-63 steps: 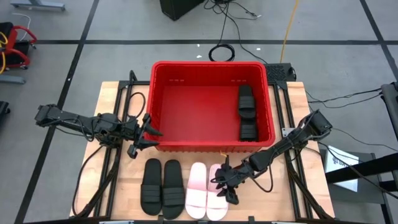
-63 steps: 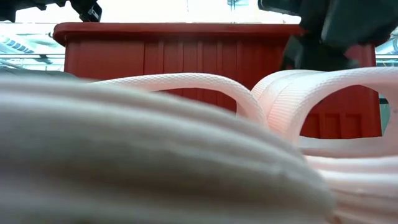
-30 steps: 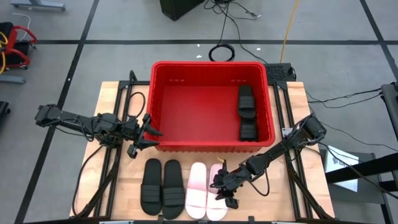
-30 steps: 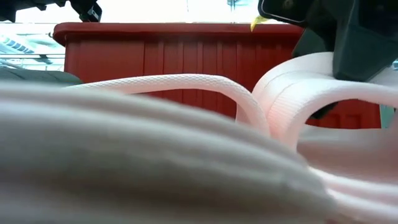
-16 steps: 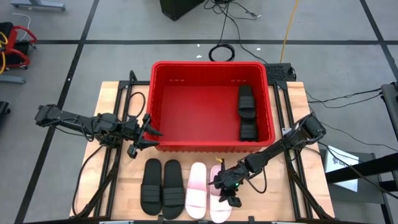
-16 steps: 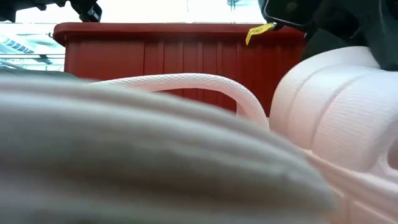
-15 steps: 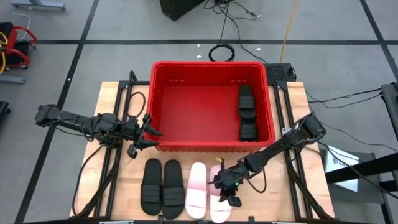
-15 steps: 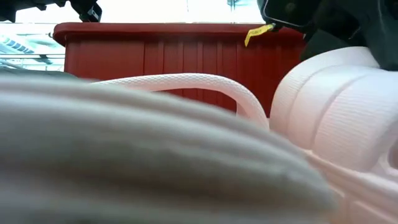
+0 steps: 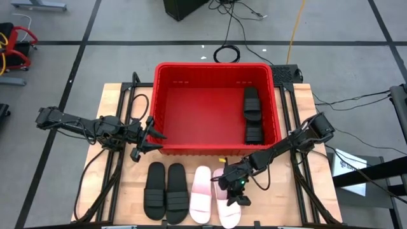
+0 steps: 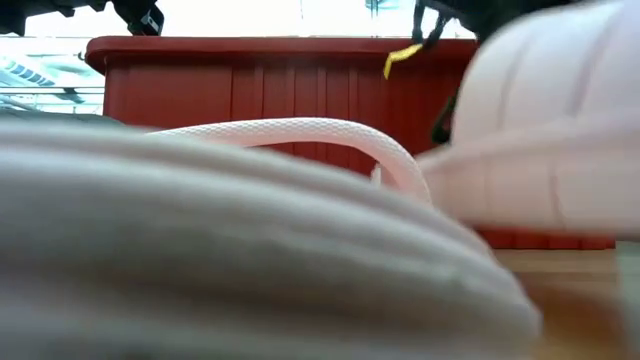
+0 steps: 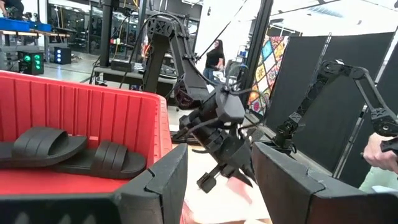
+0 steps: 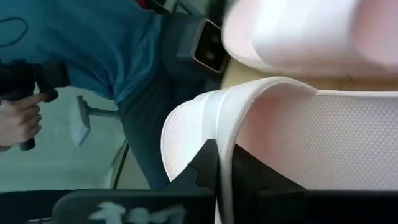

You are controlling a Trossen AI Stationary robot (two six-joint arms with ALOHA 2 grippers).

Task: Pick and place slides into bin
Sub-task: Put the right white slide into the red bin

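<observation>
1. The right gripper (image 9: 234, 191) sits over the near edge of the table, clamped on the wide strap of one pale pink slide (image 9: 227, 202). The right wrist view shows its dark fingers (image 12: 208, 163) pinching the strap's thin edge, one on each face. In the low view this slide is off the wood, tilted.
2. Main risk: the strap is soft, flexible foam with a fine woven-looking texture, and the hold is only on its rim. The heavier sole hanging below could make it swing or peel out of the fingers on the way to the bin.
3. Second risk: the bin (image 9: 168, 150) has a tall ribbed front wall and a rolled rim. A dangling sole carried too low could catch that rim and be knocked free outside it.
4. Third risk: the other pink slide (image 9: 201, 194) lies just beside the lifted one, near enough to be dragged askew.
5. Two black slides (image 9: 165, 191) with ribbed straps lie side by side on the table further left. Two more black slides (image 9: 252, 114) rest one partly on top of the other inside the bin against its right wall.
6. The bin is hard, glossy red plastic; the table (image 9: 114, 102) is pale wood with a black frame.
7. The left gripper (image 9: 150, 137) waits at the bin's front left corner, fingers spread apart and holding nothing.
</observation>
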